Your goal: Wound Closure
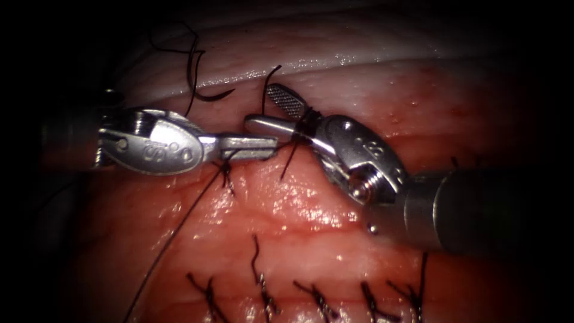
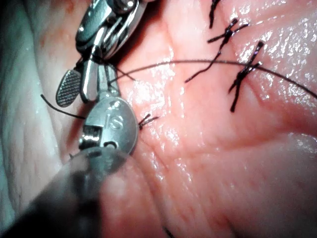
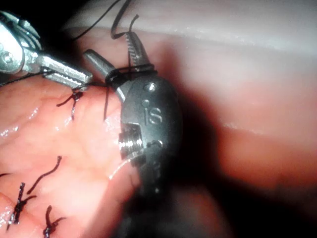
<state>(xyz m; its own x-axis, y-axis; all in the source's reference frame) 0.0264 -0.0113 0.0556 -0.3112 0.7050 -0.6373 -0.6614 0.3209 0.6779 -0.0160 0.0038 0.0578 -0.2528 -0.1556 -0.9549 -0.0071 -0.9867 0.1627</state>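
The left pincer and the right pincer are meeting tip to tip over the middle of the tissue, leaving almost no gap between them. Thread is wrapping the base of the right pincer's spread jaws, and a long strand is trailing down-left, crossing the near-left approach. A row of tied stitches is lining the near edge, while another stitch is sitting between that row and the tools, just below the left pincer's jaws.

Glossy wet tissue; polished metal right gripper, its face cross-hatched; matt dark thread.
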